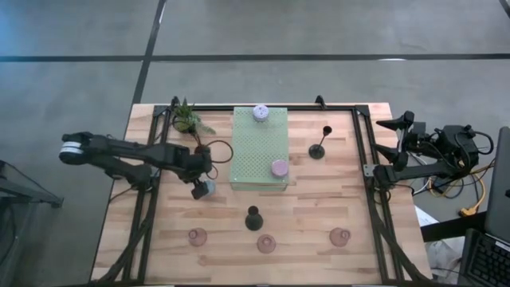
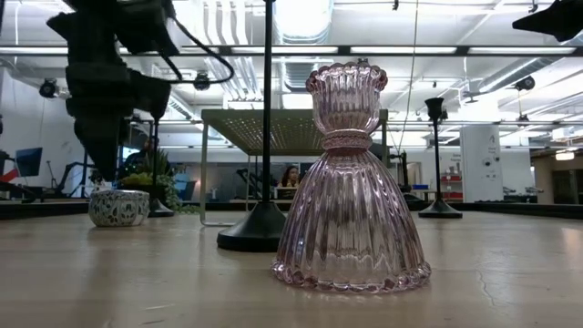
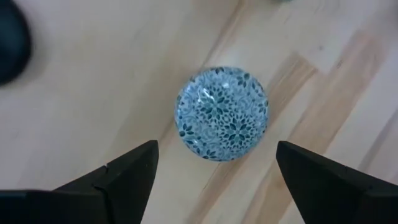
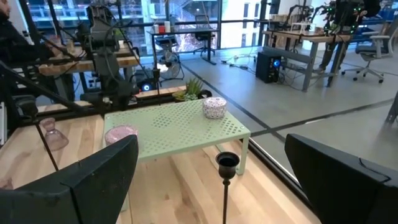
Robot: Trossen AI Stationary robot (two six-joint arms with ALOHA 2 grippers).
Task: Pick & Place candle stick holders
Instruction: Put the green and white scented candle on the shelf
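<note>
Glass-like and blue-patterned, the small round cup (image 3: 222, 113) under the left gripper (image 3: 214, 171), jaws spread, looks fragile, slippery; grip its sides

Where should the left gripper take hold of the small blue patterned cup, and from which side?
Across its round side wall, coming straight down: the blue patterned cup stands upright on the table, squat and free all around, centred beneath the open left gripper.

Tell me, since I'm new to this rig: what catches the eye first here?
The left gripper, jaws open, hovers over a blue patterned cup beside the pale green perforated stand. Two cups sit on that stand, a lilac one and a pink one. Three pink glass holders line the near edge.
</note>
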